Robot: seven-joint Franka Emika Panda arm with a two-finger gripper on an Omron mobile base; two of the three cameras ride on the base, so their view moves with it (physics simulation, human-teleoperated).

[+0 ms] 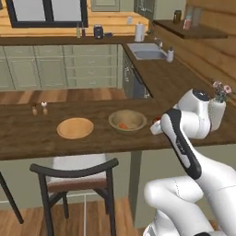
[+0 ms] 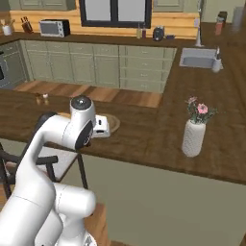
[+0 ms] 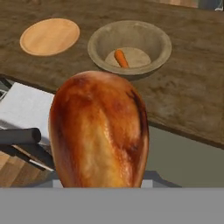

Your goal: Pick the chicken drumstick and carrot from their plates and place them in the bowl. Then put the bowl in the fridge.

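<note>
Hand view looks past a glossy reddish-brown chicken drumstick (image 3: 98,131) that fills the near foreground, its bulbous end up and its lower part cut off at the bottom where the finger tips would rise. The gripper is closed on it partway, though the fingers themselves are hidden behind the meat. Beyond it, on the dark wooden counter (image 3: 188,100), the deep light-brown wooden bowl (image 3: 130,46) holds the stubby bright-orange carrot (image 3: 121,58), lying on the bowl's floor. Left of the bowl and apart from it lies the flat plain tan wooden plate (image 3: 50,36), bare.

Left base view adds a dark-framed chair (image 1: 76,182) with a pale seat under the counter edge, two small shakers (image 1: 39,109) at the far left of the counter, a white vase of pink flowers (image 1: 217,108) behind the arm, and a sink (image 1: 146,51) on the far counter. The white arm folds at the elbow, its forearm reaching toward the bowl's right side; the hand is partly hidden behind it.

Right base view shows a microwave (image 2: 54,28) and knife block (image 2: 26,24) on the rear counter. No writing is readable anywhere.
</note>
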